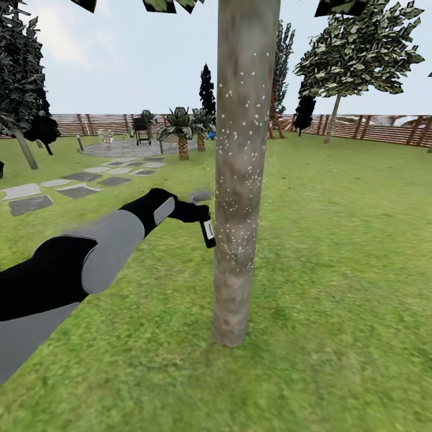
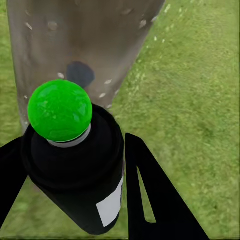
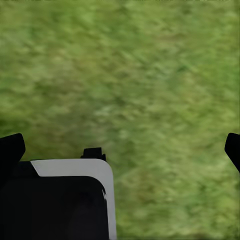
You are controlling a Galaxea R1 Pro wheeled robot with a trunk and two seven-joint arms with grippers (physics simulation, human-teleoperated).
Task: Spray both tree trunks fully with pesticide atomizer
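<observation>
in the head view the left arm (image 1: 90, 258) comes in from the lower left of the frame, and the left gripper (image 1: 201, 221) is clenched on the sprayer (image 1: 208, 233), a small dark can with a pale label, held just beside the tree trunk (image 1: 243, 174) at the middle of the frame. the gripper's fingers are hard to separate from the black can at this size. the trunk is dotted with white specks (image 1: 237, 234), thickest at the height of the can and thinner above; its top runs out of the frame, so only scraps of leaves show at the upper edge. the far side of the trunk is hidden. a second tree (image 1: 354, 60) stands at the upper right near the wooden fence (image 1: 384, 129), its thin trunk too small to tell whether it carries any specks. stepping stones (image 1: 72, 186) lie on the grass (image 1: 336, 270) at the left. in the left wrist view the sprayer (image 2: 75, 165) sits between two black fingers (image 2: 155, 200), its green button (image 2: 60, 111) close to the speckled bark (image 2: 85, 45); the can's lower end is just in view. in the right wrist view two black fingertips (image 3: 11, 150) stand well apart at the frame's edges over blurred grass (image 3: 130, 75), the right gripper (image 3: 122, 145) released and holding nothing.
</observation>
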